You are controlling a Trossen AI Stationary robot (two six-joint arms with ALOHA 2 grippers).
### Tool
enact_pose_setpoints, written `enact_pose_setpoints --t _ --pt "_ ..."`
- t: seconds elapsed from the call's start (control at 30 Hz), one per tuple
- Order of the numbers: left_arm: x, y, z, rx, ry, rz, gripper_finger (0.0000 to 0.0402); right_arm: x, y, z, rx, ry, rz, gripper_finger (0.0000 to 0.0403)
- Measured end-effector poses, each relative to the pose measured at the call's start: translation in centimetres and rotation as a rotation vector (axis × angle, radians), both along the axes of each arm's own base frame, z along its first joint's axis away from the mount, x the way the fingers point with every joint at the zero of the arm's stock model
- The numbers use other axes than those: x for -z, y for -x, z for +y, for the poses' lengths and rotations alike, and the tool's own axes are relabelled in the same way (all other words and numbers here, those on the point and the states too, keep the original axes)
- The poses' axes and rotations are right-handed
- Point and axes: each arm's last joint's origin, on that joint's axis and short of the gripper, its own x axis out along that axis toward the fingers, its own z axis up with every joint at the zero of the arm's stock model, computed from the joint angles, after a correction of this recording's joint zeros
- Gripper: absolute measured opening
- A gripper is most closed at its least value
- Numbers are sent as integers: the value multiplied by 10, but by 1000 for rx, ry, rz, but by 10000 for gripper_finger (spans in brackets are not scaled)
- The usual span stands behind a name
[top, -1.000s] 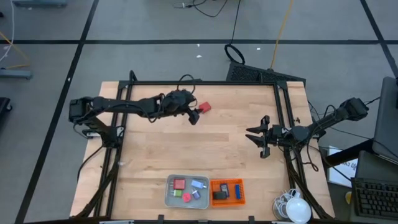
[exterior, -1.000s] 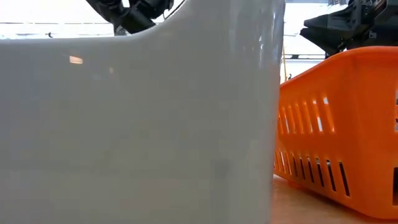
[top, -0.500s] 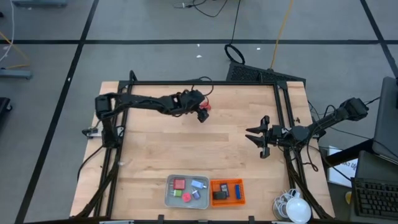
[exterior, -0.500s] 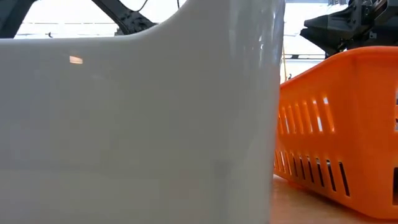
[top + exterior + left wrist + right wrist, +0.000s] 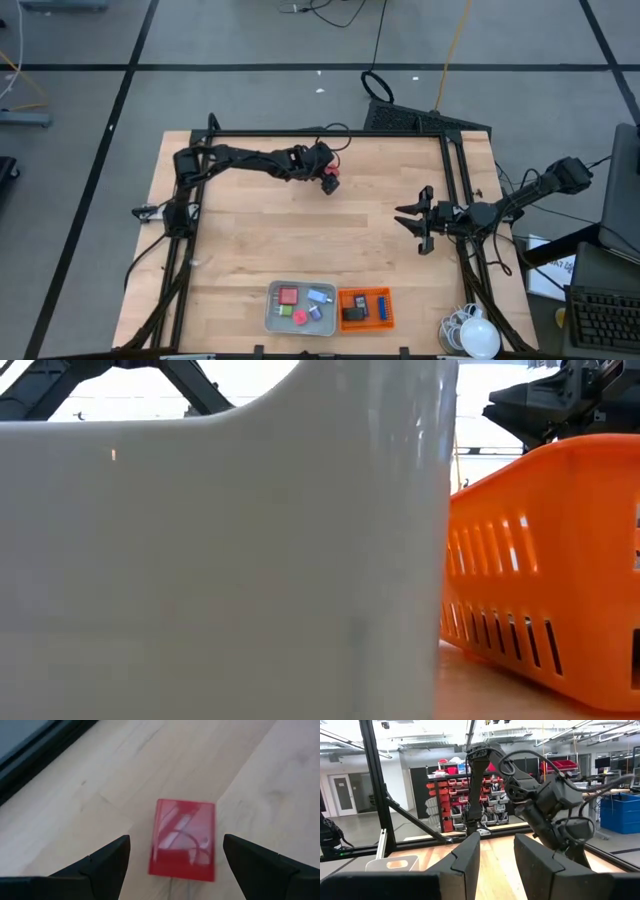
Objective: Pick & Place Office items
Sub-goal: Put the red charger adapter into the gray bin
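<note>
A red block (image 5: 182,840) lies flat on the wooden table near its far edge. My left gripper (image 5: 175,839) is open and slants down over it, with one finger on either side of the block and a gap at each. In the high view the left gripper (image 5: 328,181) covers most of the red block (image 5: 332,174). My right gripper (image 5: 413,219) hangs at the table's right side, fingers close together with nothing between them. Several other small office items lie in the grey tray (image 5: 272,312) and the orange basket (image 5: 389,310) at the near edge.
In the low view, the tray's pale wall (image 5: 220,560) and the orange basket (image 5: 540,560) block the sight across the table. A black frame (image 5: 330,133) runs along the table's far edge and sides. A white round object (image 5: 479,336) with cables sits at the near right corner. Bare wood lies mid-table.
My left gripper has gone down and toward the table's far right, onto the red block, tipping further downward as the arm stretched out. It now straddles the block, which has not moved. In the low view the left arm has sunk partly out of sight behind the tray wall.
</note>
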Motion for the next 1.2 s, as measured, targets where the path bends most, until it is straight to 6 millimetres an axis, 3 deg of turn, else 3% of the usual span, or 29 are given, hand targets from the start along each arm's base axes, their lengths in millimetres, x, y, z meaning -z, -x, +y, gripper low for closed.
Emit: enact_pose_setpoints --t 0.83,1.2 --pt "8 5 -1 56 18 92 320 0 0 0 -2 -2 0 112" --pt "8 4 -1 76 52 67 210 0 0 0 -2 -3 -1 112"
